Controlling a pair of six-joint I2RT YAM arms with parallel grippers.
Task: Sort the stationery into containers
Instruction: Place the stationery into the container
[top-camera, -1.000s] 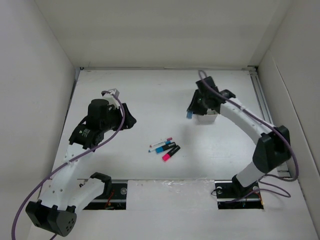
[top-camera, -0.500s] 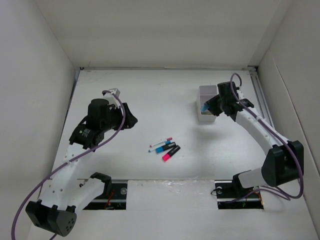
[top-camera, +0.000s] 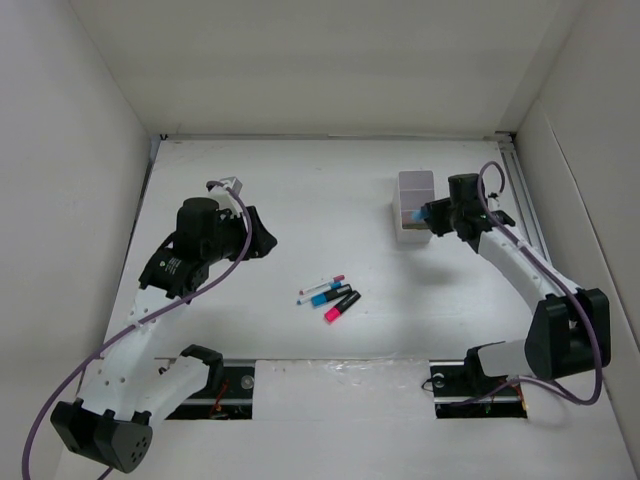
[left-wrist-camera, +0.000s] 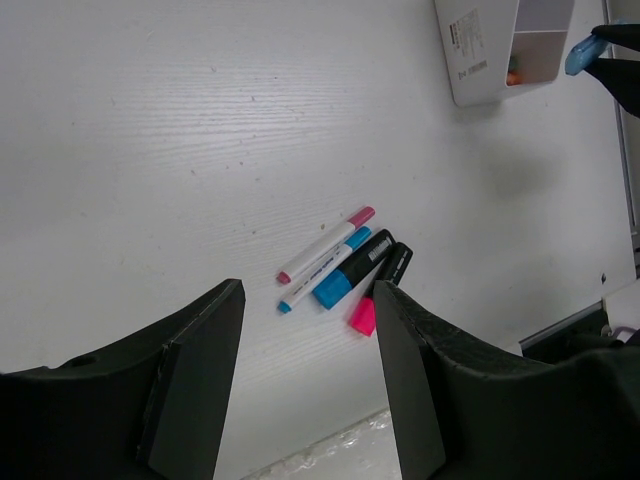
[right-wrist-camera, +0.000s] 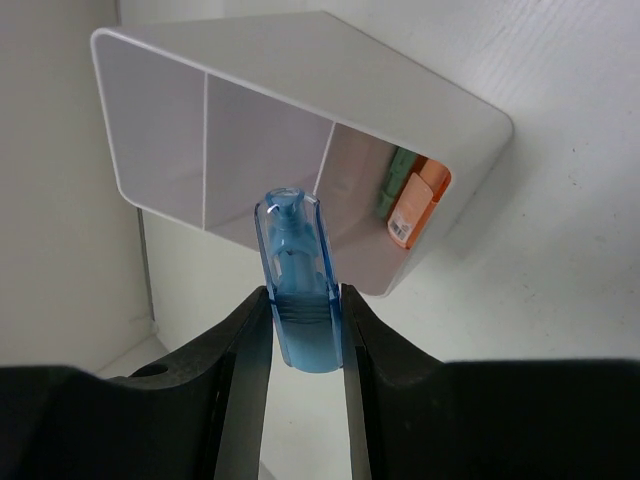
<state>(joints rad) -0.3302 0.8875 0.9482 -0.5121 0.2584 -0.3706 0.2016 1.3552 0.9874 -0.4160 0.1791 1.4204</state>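
Stationery held?

Blue stubby piece (right-wrist-camera: 298, 290), pinched in your right gripper (right-wrist-camera: 305, 320), just before the divided box (right-wrist-camera: 400, 90), long axis toward its middle compartment; orange piece (right-wrist-camera: 412, 208) lies one compartment rightward.

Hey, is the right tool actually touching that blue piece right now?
Touching. The right wrist view shows the right tool pressed against both sides of the blue piece, no gap.
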